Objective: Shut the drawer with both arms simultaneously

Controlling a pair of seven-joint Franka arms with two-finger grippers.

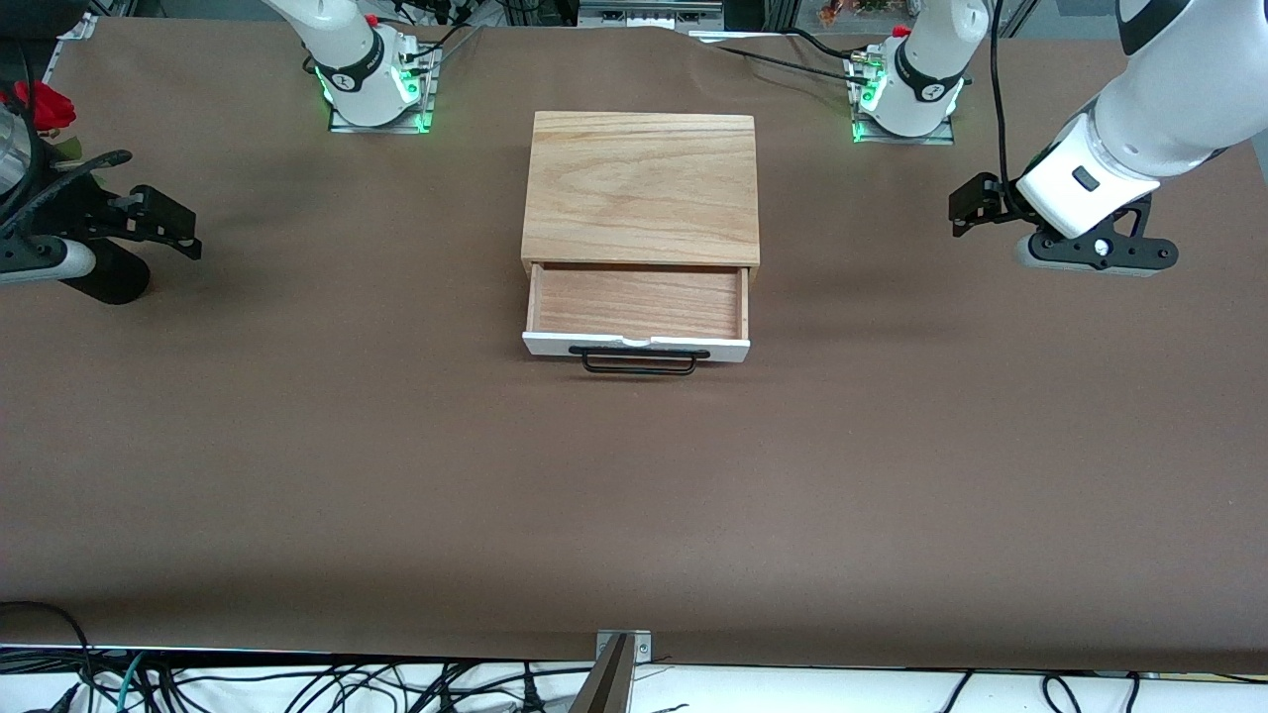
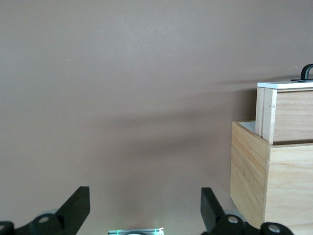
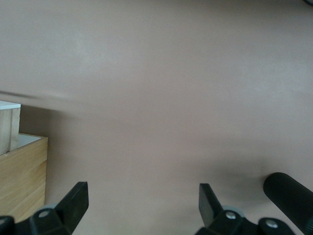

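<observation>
We see the drawer (image 1: 637, 309) pulled out of its box (image 1: 642, 188) toward six o'clock, while our left gripper (image 2: 143, 209) and right gripper (image 3: 142, 208) hang wide open over the table (image 1: 634, 495).

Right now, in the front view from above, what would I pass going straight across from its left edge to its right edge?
right gripper held open over the table → wooden box with its open drawer → left gripper, also open over the table.
</observation>
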